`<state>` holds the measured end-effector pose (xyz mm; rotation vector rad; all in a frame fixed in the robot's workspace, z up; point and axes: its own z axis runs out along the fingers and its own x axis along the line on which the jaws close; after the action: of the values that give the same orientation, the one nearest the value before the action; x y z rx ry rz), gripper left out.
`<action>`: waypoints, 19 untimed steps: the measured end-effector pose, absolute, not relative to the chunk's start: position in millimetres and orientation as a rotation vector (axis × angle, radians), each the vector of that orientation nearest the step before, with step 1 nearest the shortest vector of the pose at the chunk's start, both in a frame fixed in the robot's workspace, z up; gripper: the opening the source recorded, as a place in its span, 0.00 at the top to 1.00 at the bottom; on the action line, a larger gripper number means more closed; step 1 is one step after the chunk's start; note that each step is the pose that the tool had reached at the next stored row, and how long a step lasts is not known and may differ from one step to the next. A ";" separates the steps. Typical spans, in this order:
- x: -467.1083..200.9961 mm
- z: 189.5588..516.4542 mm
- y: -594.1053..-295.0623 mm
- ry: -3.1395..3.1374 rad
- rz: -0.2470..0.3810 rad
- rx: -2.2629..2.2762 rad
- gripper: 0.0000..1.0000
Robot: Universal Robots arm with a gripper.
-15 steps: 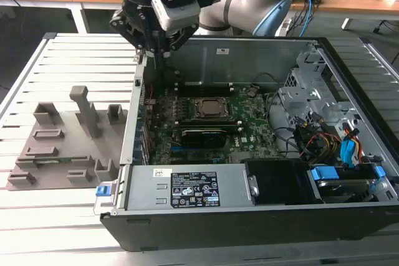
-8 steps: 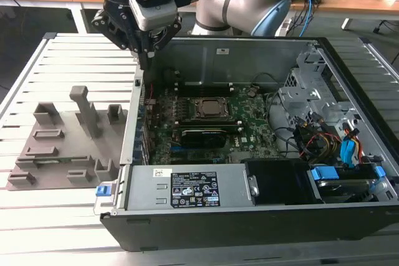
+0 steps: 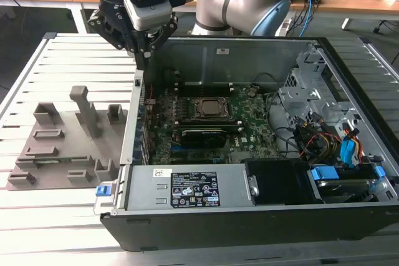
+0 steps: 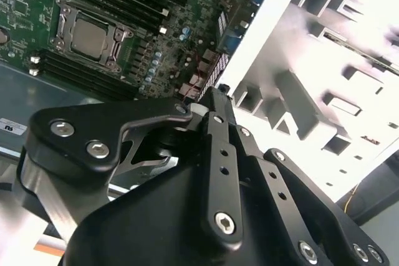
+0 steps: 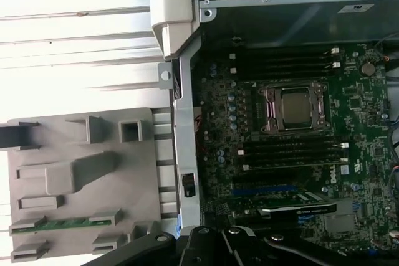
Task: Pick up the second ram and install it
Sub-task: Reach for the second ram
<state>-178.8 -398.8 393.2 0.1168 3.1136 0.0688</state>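
Observation:
The second ram (image 5: 62,223) is a thin green stick lying flat in a slot of the grey fixture plate (image 5: 75,172), outside the computer case. My gripper (image 3: 142,61) hangs above the case's side wall at the exterior view's left, between the fixture and the motherboard (image 3: 206,123). Its black fingers (image 4: 215,123) meet at the tip and hold nothing; the gripper is shut. In the first wrist view the gripper (image 5: 209,233) lies over the case wall, a short way from the ram. Dark memory slots (image 5: 293,154) run on both sides of the processor socket (image 5: 293,107).
The open case (image 3: 249,216) has a metal side wall (image 5: 184,154) between fixture and motherboard. Grey upright blocks (image 3: 87,110) stand on the fixture. A graphics card (image 3: 202,135), cables (image 3: 312,141) and drive bays (image 3: 349,172) sit inside the case. Slatted metal table (image 3: 62,54).

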 end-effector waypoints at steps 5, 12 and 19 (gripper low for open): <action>-193.8 393.2 -398.8 3.114 0.069 0.117 0.89; -209.7 393.1 -398.9 3.114 0.069 0.116 0.89; -227.4 392.9 -398.9 3.114 0.069 0.117 0.89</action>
<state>-227.4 -398.9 392.9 0.1165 3.1136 0.0688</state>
